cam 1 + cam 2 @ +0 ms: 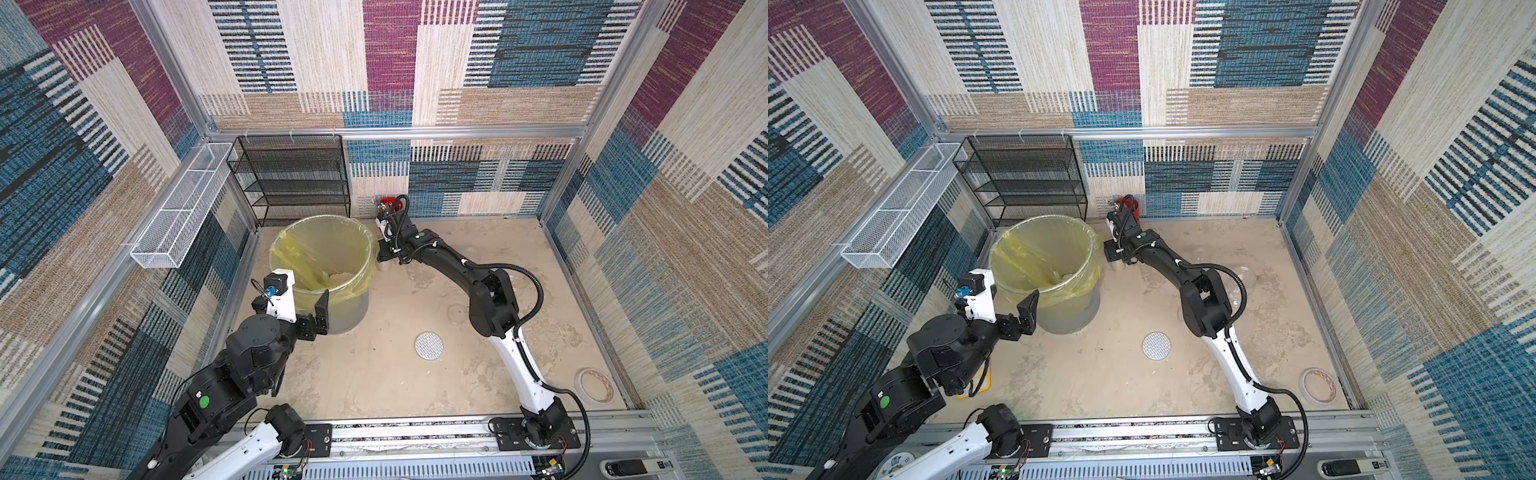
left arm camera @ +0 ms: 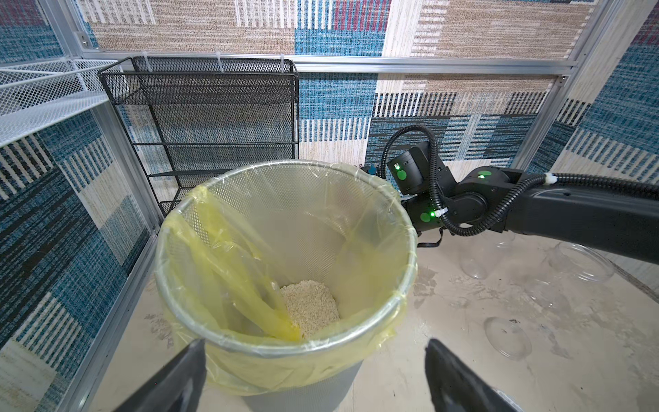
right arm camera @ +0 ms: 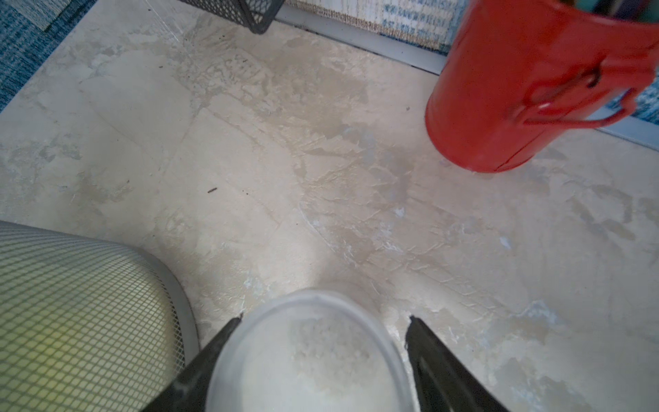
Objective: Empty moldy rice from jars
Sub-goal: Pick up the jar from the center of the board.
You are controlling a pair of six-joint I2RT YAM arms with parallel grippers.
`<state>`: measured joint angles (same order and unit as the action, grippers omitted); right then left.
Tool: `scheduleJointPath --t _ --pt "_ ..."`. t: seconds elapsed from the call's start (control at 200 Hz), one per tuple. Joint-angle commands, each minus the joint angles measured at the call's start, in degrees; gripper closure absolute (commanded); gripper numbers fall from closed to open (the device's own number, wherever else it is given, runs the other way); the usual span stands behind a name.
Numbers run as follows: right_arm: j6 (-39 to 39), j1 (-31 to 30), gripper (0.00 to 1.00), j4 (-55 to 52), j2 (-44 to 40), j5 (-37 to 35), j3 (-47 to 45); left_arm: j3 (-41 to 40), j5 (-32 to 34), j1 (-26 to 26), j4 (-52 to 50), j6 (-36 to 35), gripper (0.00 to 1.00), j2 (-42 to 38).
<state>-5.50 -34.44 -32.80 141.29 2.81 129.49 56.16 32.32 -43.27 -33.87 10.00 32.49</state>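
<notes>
Mottled beige tabletop [image 3: 249, 160], small clear jar [image 3: 249, 356] of moldy rice [image 3: 321, 342] between parted jaws of right gripper [image 3: 325, 317], ungrasped, left gripper [image 2: 315, 342] open near lined bin [image 2: 410, 228].

Moldy rice [image 2: 309, 306] heaped inside lined bin [image 2: 303, 214]; left end effector [image 2: 315, 342] gaping before it.

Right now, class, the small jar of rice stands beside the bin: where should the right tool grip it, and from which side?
Grip the jar across its round side wall, just under the rim, coming from above. It stands upright with rice inside, and the bin crowds one side, so the right tool probably fits best top-down.
</notes>
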Motion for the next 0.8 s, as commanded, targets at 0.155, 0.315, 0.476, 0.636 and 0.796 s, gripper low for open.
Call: scheduleJointPath --t 0.155,0.315,0.476,0.636,0.796 --pt "0.75 -0.02 0.32 -0.34 0.56 -0.08 0.37 0.26 -1.08 0.02 1.3 -1.47 0.03 -0.15" --pt "1.03 -0.02 0.38 -0.38 0.3 0.67 0.19 0.68 -1.11 0.02 1.45 -2.44 0.03 -0.15" --pt "1.01 -0.02 0.45 -0.89 -0.68 0.57 0.13 1.08 -1.59 0.02 1.43 -3.06 0.02 0.03" --pt "0.49 -0.02 0.5 -1.13 -5.79 1.29 -2.7 1.64 -5.56 0.02 0.94 -7.54 0.01 0.92" --pt "1.27 -0.02 0.51 -0.82 -14.93 0.1 -10.31 -0.16 -13.49 0.02 5.36 -10.61 0.01 1.76"
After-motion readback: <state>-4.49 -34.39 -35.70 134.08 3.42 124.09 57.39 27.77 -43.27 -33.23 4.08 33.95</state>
